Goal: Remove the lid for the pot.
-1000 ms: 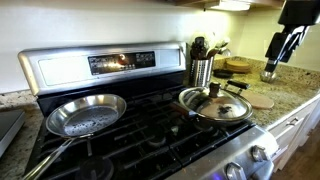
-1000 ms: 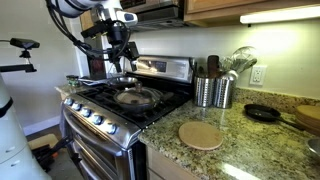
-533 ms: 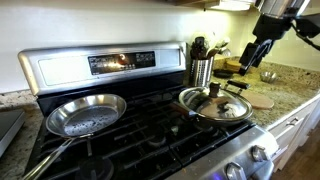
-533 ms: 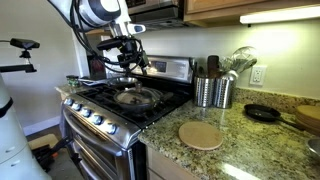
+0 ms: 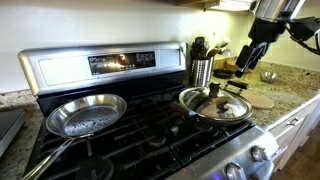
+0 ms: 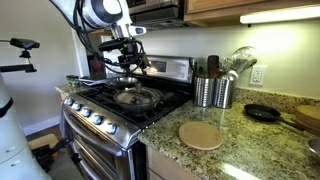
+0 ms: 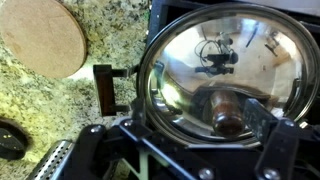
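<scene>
The metal lid [image 5: 216, 104] with a dark knob [image 7: 228, 110] sits on the pot [image 5: 214, 119] on the front burner of the stove. It shows in both exterior views; in an exterior view the lid [image 6: 135, 96] lies below my gripper. The pot's dark handle [image 7: 106, 86] sticks out to the side. My gripper [image 5: 250, 52] [image 6: 126, 62] hangs open and empty in the air above the lid, not touching it. In the wrist view the lid [image 7: 200, 60] fills the right half of the frame, and my gripper [image 7: 190, 150] has its fingers either side of the knob.
A shiny silver frying pan [image 5: 87, 113] sits on a back burner. Two steel utensil holders [image 6: 211, 90] stand by the stove. A round wooden trivet [image 6: 202, 135], a small black pan [image 6: 262, 113] and a steel bowl [image 5: 269, 75] are on the granite counter.
My gripper has moved a little toward the back wall, coming in above the lidded pot. The lid and pot have not moved.
</scene>
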